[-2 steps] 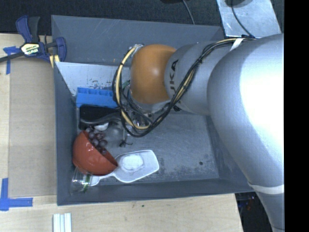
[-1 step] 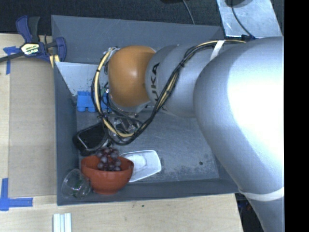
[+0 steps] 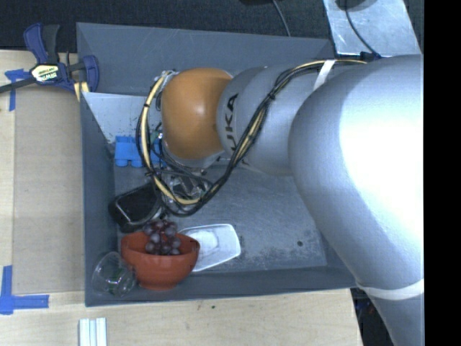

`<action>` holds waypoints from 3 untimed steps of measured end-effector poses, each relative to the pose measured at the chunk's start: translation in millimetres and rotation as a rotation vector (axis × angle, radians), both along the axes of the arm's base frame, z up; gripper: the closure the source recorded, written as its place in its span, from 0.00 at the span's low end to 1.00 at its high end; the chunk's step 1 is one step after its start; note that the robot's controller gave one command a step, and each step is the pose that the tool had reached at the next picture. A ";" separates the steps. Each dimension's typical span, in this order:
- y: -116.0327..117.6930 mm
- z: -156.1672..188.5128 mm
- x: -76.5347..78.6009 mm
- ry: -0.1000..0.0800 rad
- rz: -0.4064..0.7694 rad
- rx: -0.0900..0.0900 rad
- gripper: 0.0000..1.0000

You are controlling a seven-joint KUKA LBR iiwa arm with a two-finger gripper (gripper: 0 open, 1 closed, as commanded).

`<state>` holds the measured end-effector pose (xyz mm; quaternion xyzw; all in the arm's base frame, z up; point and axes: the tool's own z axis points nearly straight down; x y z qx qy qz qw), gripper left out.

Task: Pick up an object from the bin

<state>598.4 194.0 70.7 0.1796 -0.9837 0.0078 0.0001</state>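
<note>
My gripper (image 3: pixel 181 184) hangs under the orange wrist cover at the left middle of the bin, wrapped in cables. Just left of and below it lies a black, glossy, rounded object (image 3: pixel 135 205). A bunch of dark purple grapes (image 3: pixel 161 238) sits below the gripper, resting in a red-brown bowl (image 3: pixel 160 264) near the bin's front left. A blue block (image 3: pixel 127 152) lies to the gripper's upper left, against the bin's left wall.
A white oblong dish (image 3: pixel 216 244) lies right of the bowl. A clear glass cup (image 3: pixel 111 273) sits in the front left corner. The arm covers the bin's right half and much of its middle.
</note>
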 end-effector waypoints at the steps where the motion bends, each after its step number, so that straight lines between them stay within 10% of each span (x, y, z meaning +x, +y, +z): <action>1: -2.1 19.8 -3.6 0.012 -0.002 -0.005 1.00; 3: -1.3 67.3 -3.0 0.007 -0.003 -0.003 1.00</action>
